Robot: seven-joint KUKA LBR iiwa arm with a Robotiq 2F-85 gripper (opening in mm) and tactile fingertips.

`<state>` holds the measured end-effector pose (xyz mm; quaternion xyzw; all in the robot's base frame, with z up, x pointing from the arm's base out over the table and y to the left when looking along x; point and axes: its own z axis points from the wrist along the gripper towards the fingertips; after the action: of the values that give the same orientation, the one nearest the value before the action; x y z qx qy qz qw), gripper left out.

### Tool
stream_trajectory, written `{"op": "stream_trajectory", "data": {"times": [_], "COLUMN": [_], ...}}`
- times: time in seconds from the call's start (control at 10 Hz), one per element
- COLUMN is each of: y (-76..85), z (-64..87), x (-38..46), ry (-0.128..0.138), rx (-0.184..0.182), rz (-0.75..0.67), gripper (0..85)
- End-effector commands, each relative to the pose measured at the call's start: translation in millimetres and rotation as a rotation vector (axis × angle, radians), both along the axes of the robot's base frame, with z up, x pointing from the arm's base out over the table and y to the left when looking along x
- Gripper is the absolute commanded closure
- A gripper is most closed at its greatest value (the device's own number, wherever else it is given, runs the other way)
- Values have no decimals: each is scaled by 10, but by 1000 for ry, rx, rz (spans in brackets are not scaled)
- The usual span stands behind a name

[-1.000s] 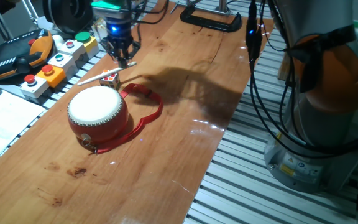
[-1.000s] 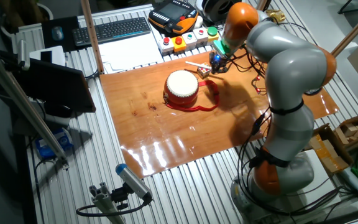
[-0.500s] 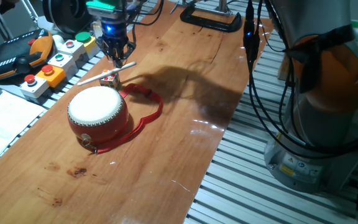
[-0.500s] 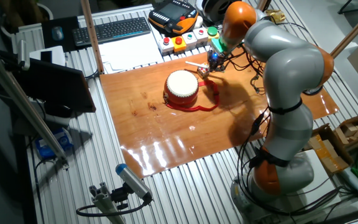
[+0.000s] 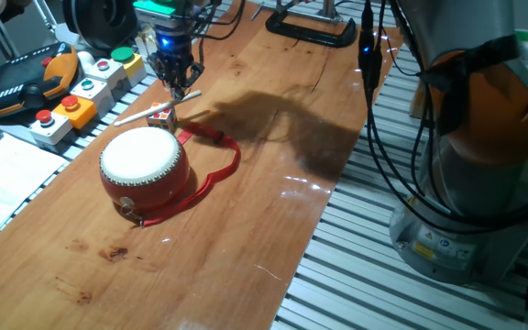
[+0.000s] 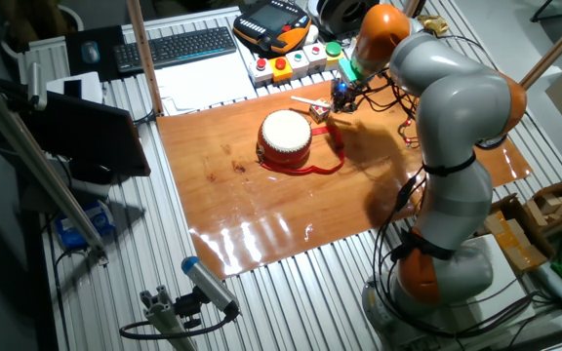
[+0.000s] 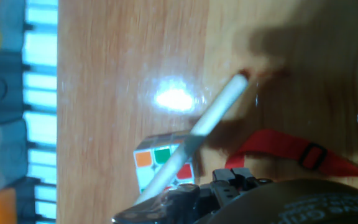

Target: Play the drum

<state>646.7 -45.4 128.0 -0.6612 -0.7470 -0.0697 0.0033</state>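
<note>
Counter (image 5: 273,183): glossy wood board on slatted aluminium frame | drum (image 5: 144,163) sits on it, red strap (image 5: 211,174) looped beside | we see pincer (image 5: 179,89) low over white stick (image 5: 154,110) and small cube (image 5: 162,116), grip state we cannot tell | button box (image 5: 85,87), keyboard (image 6: 179,46) at edge

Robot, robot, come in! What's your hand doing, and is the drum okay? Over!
Gripper at the white stick's end, grip unclear. Drum untouched. Small cube beside the drum, under the stick.
</note>
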Motion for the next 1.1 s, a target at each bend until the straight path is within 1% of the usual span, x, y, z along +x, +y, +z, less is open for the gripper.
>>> {"op": "stream_trajectory", "data": {"times": [0.0, 0.1, 0.2, 0.3, 0.4, 0.5, 0.7, 0.8, 0.9, 1.0], "y": [-27, -52, -82, -119, -146, -174, -207, -207, -203, -198], "z": [3, 4, -6, -31, -46, -59, -81, -91, -98, -98], "x": [0, 2, 13, 21, 26, 33, 36, 52, 57, 59], "ry": [5, 16, 23, 21, 7, -1, 5, 14, 26, 30], "rx": [13, 34, 48, 60, 85, 108, 129, 132, 134, 146], "rz": [-22, -41, -74, -145, -201, -270, -351, -384, -404, -409], "gripper": [743, 683, 650, 640, 627, 623, 590, 563, 510, 457]}}
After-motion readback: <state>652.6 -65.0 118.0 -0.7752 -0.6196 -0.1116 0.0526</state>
